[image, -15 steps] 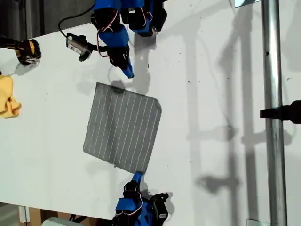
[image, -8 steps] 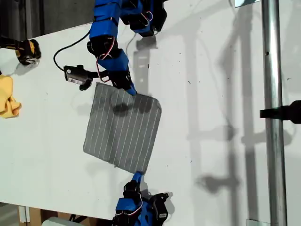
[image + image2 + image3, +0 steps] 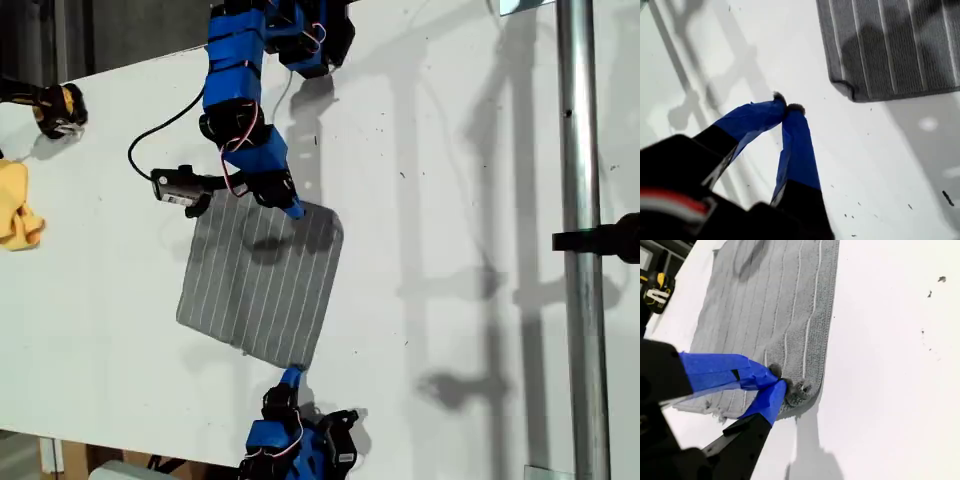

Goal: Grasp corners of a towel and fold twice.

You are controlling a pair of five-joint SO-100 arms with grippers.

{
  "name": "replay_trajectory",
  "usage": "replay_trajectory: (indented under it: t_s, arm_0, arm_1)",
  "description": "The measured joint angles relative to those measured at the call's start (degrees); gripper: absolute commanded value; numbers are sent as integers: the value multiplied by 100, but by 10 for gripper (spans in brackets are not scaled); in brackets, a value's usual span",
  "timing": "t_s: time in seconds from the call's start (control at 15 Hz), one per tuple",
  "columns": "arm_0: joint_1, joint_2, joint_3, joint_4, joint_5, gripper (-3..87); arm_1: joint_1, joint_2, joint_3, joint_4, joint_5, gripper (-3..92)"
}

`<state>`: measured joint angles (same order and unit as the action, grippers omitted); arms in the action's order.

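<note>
meanwhile, over the last second my first gripper (image 3: 787, 107) swung off the bare table (image 3: 450, 150) and across the towel's (image 3: 260, 285) near edge. its jaws were closed tip to tip, holding nothing. the free corner (image 3: 845, 90) lay just ahead of the tips, apart from them. my second gripper (image 3: 777, 380) had not moved; it was closed narrow, apparently pinching the opposite corner (image 3: 800, 390), with the towel flat beyond it. judgement: the first fold had not started, and the jaws must open before taking the free corner.
</note>
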<state>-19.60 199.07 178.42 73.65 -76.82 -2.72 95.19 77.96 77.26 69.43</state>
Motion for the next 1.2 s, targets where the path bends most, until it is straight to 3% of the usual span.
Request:
replay_trajectory:
  t_s: [0.2,0.47,1.2]
  arm_0:
    - [0,0,0,0,0,-15]
    - [-9,0,0,0,0,-15]
    - [-44,0,0,0,0,-15]
  arm_1:
    - [-88,0,0,-123,-229,221]
    - [-88,-264,9,-132,-299,329]
    - [158,-2101,9,-26,-316,294]
